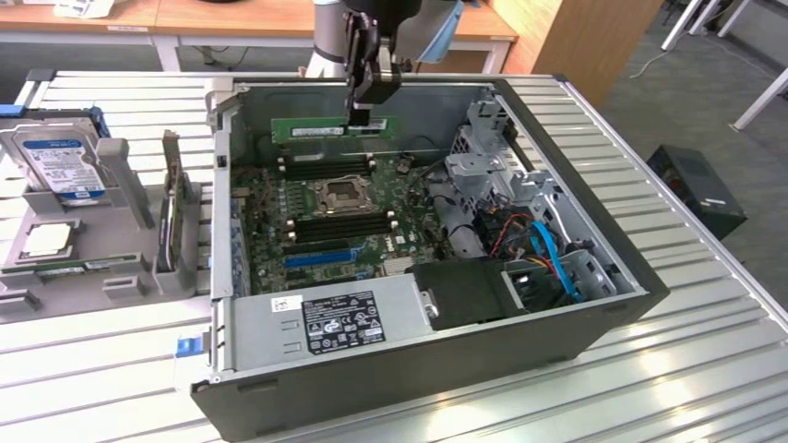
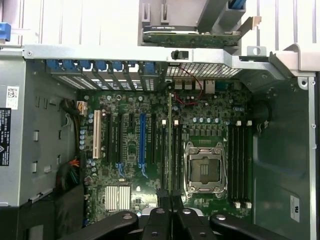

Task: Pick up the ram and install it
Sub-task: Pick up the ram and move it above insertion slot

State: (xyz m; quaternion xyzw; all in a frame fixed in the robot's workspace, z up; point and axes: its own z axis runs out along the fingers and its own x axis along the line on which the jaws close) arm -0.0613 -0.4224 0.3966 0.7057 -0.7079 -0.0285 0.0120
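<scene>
Exterior view: I see the table [image 1: 689, 369] carrying the open case [image 1: 493, 351] at centre. The motherboard [image 1: 327, 221] lies flat inside it, with the power supply [image 1: 332, 318] at 6 o'clock of the board. A grey rack [image 1: 124, 171] stands at 9 o'clock of the case, holding a hard drive [image 1: 55, 161] and an expansion card [image 1: 173, 198]. The gripper [image 1: 361, 118] hangs at 12 o'clock of the CPU socket [image 1: 341, 195], its fingers clamped narrow on the top edge of the ram [image 1: 323, 130]. The ram sits level, long edge down, above the memory slots [image 1: 323, 166]. On the wrist view, the gripper [image 2: 170, 197] pinches the ram [image 2: 170, 145], which I see edge-on as a thin line just beside the CPU socket [image 2: 204, 167].
</scene>
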